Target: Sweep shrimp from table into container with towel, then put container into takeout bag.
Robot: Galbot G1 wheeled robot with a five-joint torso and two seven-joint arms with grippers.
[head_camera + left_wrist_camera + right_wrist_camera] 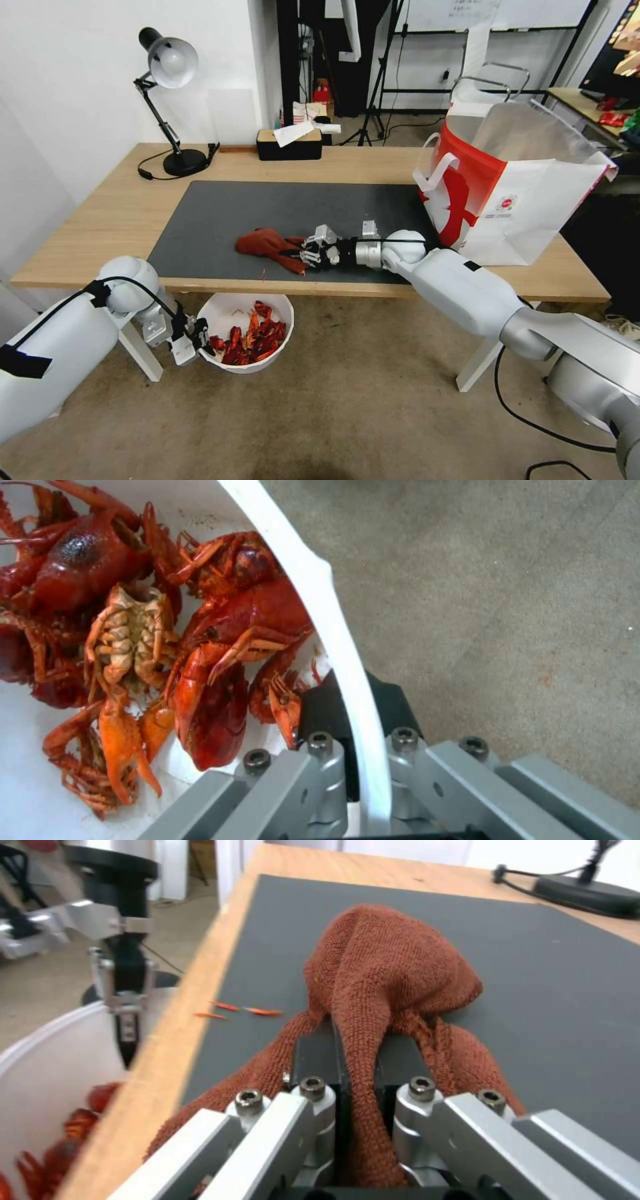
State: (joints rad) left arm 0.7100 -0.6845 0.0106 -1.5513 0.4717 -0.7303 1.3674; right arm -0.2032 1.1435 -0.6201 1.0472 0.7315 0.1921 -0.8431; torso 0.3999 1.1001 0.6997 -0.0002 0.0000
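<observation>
From the head camera, the table (120,213) carries a dark mat (267,213); the towel (267,243) lies bunched on the mat near the front edge; the right gripper (301,253) reaches in low from the right, its jaws closed on the towel's near end; a few small red scraps (265,273) lie on the mat just by the table edge; the takeout bag (507,193) stands open at the right end of the table, well apart from the towel; a desk lamp (170,100) and a black tissue box (290,143) stand toward the back. Below the front edge, the container (245,331) is held above the floor by the left gripper (193,337), clamped on its rim; the shrimp (250,340) are heaped inside.

In the left wrist view, the left gripper (353,760) has one finger inside the container (313,580) and one outside, jaws closed on the white rim; the shrimp (200,645) lie piled against the inner wall, touching one another.

In the right wrist view, the right gripper (357,1105) pinches a fold of the towel (390,965) between its closed jaws; the rest of the cloth humps up on the mat (547,1005) ahead; the scraps (243,1011) sit at the mat's edge; beyond the table edge the container (47,1060) hangs with the left gripper (127,1040) on its rim, and shrimp (73,1135) show within.
</observation>
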